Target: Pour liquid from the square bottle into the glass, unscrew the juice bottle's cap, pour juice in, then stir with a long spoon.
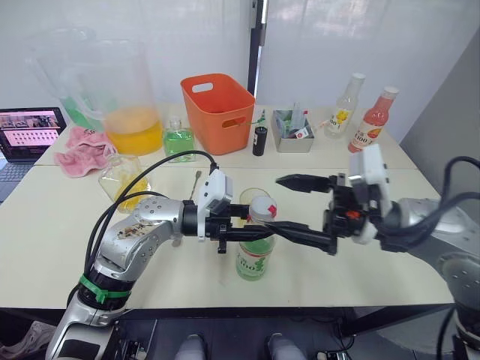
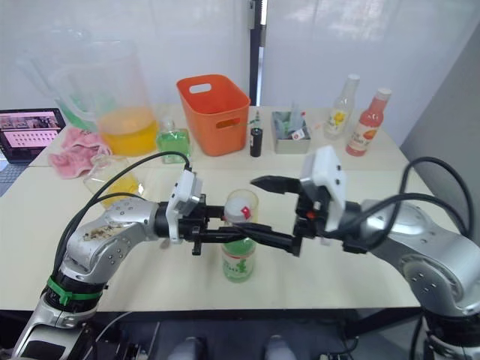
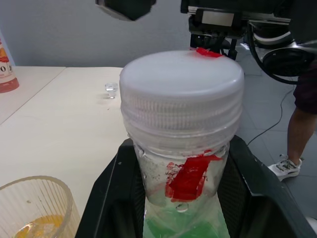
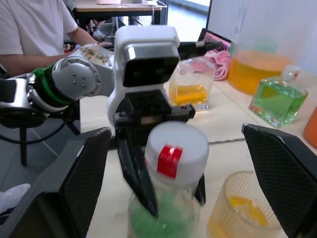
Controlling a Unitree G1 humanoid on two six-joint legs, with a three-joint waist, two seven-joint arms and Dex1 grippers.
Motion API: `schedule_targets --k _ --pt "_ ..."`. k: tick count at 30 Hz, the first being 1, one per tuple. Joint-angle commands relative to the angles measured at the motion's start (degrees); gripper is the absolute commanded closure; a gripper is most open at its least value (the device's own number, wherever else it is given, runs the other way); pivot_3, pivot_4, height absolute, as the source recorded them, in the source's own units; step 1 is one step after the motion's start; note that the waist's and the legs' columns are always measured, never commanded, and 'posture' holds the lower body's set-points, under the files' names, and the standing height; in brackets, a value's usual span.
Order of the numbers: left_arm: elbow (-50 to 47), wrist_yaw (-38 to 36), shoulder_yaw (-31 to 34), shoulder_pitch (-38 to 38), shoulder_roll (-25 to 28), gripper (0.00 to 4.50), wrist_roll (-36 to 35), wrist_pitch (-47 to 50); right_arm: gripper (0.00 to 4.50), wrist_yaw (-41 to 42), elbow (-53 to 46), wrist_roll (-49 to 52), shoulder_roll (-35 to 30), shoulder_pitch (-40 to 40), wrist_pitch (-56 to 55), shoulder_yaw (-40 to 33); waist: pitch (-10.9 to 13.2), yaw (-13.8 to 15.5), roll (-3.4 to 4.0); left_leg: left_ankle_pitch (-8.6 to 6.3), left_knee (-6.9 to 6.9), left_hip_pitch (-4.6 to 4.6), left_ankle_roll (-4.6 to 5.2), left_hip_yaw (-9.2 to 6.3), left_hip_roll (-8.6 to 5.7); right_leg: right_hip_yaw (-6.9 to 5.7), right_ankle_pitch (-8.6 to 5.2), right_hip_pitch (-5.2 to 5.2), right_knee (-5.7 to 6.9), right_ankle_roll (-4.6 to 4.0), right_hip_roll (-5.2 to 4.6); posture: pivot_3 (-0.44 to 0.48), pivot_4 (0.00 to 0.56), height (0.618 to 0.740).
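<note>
While the juice bottle (image 1: 253,259) stands upright near the front edge of the table (image 1: 45,225), the left gripper (image 1: 241,225) is clamped around its neck just under the cap (image 3: 182,85), one black finger pressed to each side in the left wrist view. The cap is on the bottle, with a red mark on its top and a red patch on the neck below. The right gripper (image 1: 304,206) reaches in from the opposite side with its fingers spread wide: the lower finger lies across the bottle's shoulder just below the cap, the upper one hangs above and behind it, and the right wrist view puts the cap between them with a gap on both sides. Just behind the bottle stands the glass (image 2: 242,204), holding a little yellow liquid (image 4: 244,207) at the bottom. Farther back on the robot's left sits the square bottle (image 1: 122,180), with the long spoon (image 1: 195,182) lying on the table near it. Along the far side are a big pitcher (image 1: 124,94), a small green bottle (image 1: 178,140), an orange basket (image 1: 217,111) and a pink bottle (image 1: 375,120).
</note>
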Motion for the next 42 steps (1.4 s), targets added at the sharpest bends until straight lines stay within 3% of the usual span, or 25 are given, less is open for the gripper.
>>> schedule_targets --k 1,5,14,19,26,31,36,42 --pt "-1.2 0.9 1.2 0.5 0.2 3.09 0.7 -1.2 0.0 -1.8 0.0 -2.3 0.7 -1.6 0.4 1.5 0.0 0.1 0.0 0.0 0.01 -0.01 0.0 0.0 -0.01 0.0 0.0 0.01 0.0 0.0 0.0 0.0 0.15 0.74" --pt "-1.2 1.0 1.3 0.6 0.3 3.09 0.7 -1.3 0.0 -2.3 0.1 -3.0 1.4 -2.2 1.1 2.4 0.0 0.1 0.0 0.0 0.02 -0.02 0.0 0.0 0.0 0.0 0.02 0.01 0.0 0.03 0.0 0.0 0.15 0.74" --pt "-2.0 1.7 1.1 1.0 0.5 3.09 0.5 -1.1 2.82 -2.6 0.6 -1.4 2.6 -2.5 3.5 3.0 0.0 0.1 0.0 0.01 0.03 -0.02 0.02 0.0 0.0 0.0 0.03 0.01 0.01 0.03 0.0 0.0 0.15 0.74" --pt "-3.0 2.0 1.5 1.6 1.1 3.09 0.2 -0.8 2.83 0.4 1.2 -0.6 1.9 -2.4 3.9 3.5 0.0 0.0 0.0 0.01 0.03 0.0 0.02 0.0 0.01 0.0 0.03 0.02 0.02 0.02 0.0 0.0 0.15 0.74" --pt "-5.7 2.2 2.7 3.2 3.1 3.09 -1.2 0.0 2.83 16.1 8.1 -5.3 0.4 -6.2 -0.6 8.0 0.0 -0.2 0.01 0.01 -0.01 0.03 0.03 0.0 0.02 -0.01 0.03 -0.01 0.05 0.03 0.02 0.0 0.15 0.74" --pt "-7.7 3.4 3.6 5.0 4.0 3.09 -1.9 0.7 2.83 37.0 24.4 -16.6 4.6 -14.8 -14.9 17.1 0.0 -1.0 0.0 0.01 -0.04 0.07 0.03 0.0 0.03 -0.02 0.1 0.01 0.05 0.16 0.04 0.0 0.15 0.74" --pt "-8.5 4.5 3.8 5.2 4.0 3.09 -2.1 1.1 2.83 51.1 37.2 -22.1 9.9 -24.0 -23.0 21.0 0.0 -1.7 0.01 0.01 -0.04 0.07 0.03 -0.01 0.05 -0.03 0.22 -0.02 0.1 0.36 0.07 0.0 0.15 0.74" --pt "-9.6 5.2 3.9 5.7 4.1 3.09 -2.4 2.0 2.83 55.5 43.1 -21.1 10.9 -29.9 -25.6 25.5 0.0 -1.6 0.01 0.01 -0.04 0.07 0.02 -0.06 0.06 -0.05 0.21 -0.04 0.21 0.35 0.1 0.0 0.15 0.74"
